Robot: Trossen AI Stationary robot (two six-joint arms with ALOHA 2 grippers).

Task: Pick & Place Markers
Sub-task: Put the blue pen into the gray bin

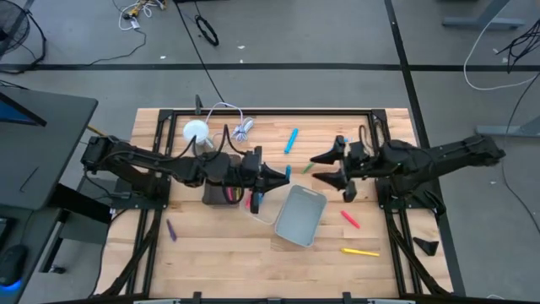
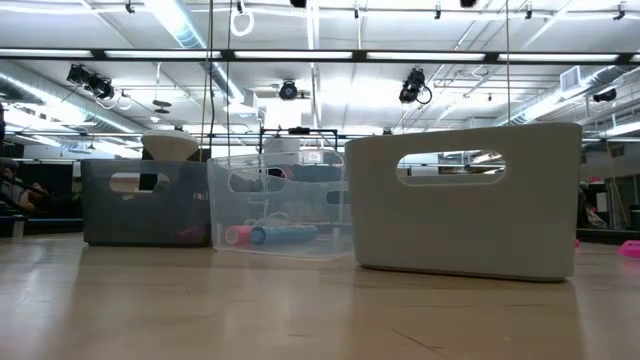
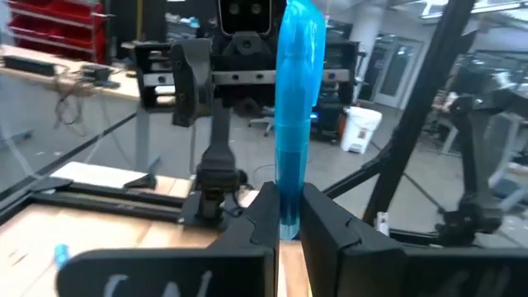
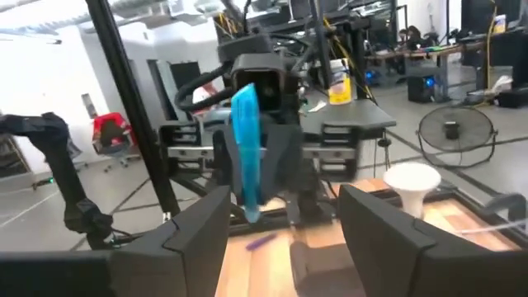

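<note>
Blue marker (image 3: 294, 115) pinched upright by left gripper (image 3: 289, 219) fingers near clear bin (image 1: 257, 205); could tip out. Right gripper (image 4: 285, 219) fingers apart, empty.

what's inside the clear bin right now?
In the low view, the clear bin holds markers lying on its floor: at least one blue, one pink. The exact count is unclear; the white bin covers its right edge.

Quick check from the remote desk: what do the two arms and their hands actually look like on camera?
Both arms are black and jointed, with dark cables along them. The left hand has two flat, blocky black fingers. The right hand has broader dark grey fingers. No markings are legible.
</note>
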